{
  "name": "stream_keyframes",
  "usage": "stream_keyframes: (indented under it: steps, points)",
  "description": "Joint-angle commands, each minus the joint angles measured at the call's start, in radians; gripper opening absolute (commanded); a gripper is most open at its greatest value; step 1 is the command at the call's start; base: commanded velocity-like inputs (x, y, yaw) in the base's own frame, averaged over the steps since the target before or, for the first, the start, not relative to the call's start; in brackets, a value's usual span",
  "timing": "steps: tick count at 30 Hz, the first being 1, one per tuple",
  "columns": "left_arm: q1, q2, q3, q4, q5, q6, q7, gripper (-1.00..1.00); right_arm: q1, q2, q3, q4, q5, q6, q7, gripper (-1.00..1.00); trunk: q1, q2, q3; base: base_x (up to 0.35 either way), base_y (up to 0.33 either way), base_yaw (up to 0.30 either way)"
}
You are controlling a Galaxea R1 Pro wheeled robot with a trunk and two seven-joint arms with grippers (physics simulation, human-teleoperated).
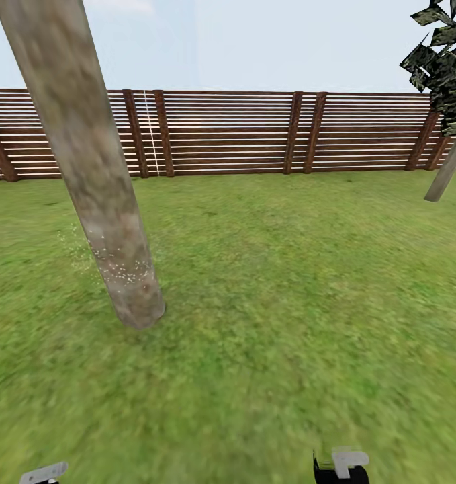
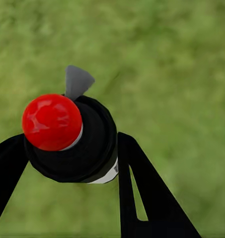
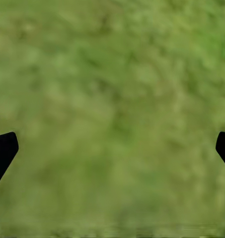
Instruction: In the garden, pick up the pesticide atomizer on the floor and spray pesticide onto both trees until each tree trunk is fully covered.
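A: What does the left gripper point(image 2: 75, 148) have?

B: Its two black fingers point(image 2: 142, 183) are clamped on the pesticide atomizer point(image 2: 77, 144), a black round-bodied bottle with a glossy red ball cap and a small grey nozzle. In the left wrist view it hangs over the blurry green grass floor point(image 2: 182, 74).

A: And the right gripper point(image 3: 112, 144)?

B: Spread wide with nothing between the fingers; in the right wrist view there is just grass between the two black tips.

A: Where is the trunk from the atomizer?

B: In the head view the nearer tree trunk point(image 1: 86, 168), a thick mottled grey-brown and beige column, stands ahead and to the left, on the left arm's side. Its long axis runs upright, leaning in this view. Pale specks dot its lower part near the ground; I take them for spray, with the part above still bare.

A: So the next move?

B: My guess: lift the nozzle toward that upper stretch. I can't tell from these views which way the nozzle faces relative to the trunk.

A: Counts?

B: Two trunks: this one and a second tree trunk point(image 1: 448, 168), far right near the brown slatted wooden fence point(image 1: 228, 134), under dark leaves. One atomizer, two grippers.
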Motion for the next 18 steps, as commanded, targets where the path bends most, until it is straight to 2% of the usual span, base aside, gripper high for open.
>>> stream_keyframes:
  steps: [1,5,18]
  points:
    - [-0.001,0.000,0.009,0.000,-0.005,-0.003,-0.007,-1.00,0.007,0.002,0.010,0.000,-0.008,-0.002,-0.002,1.00,0.000,0.000,-0.001,0.000,0.000,0.000]
    - [0.000,-0.002,0.009,0.001,-0.006,-0.004,-0.007,-1.00,0.033,0.004,0.010,0.000,-0.008,-0.002,-0.002,1.00,0.000,0.000,-0.001,0.000,0.000,0.000]
    - [0.001,-0.003,0.006,-0.001,-0.005,-0.005,-0.007,-1.00,0.039,0.004,0.010,0.000,-0.010,-0.002,-0.002,1.00,0.000,0.000,-0.001,0.000,0.000,0.000]
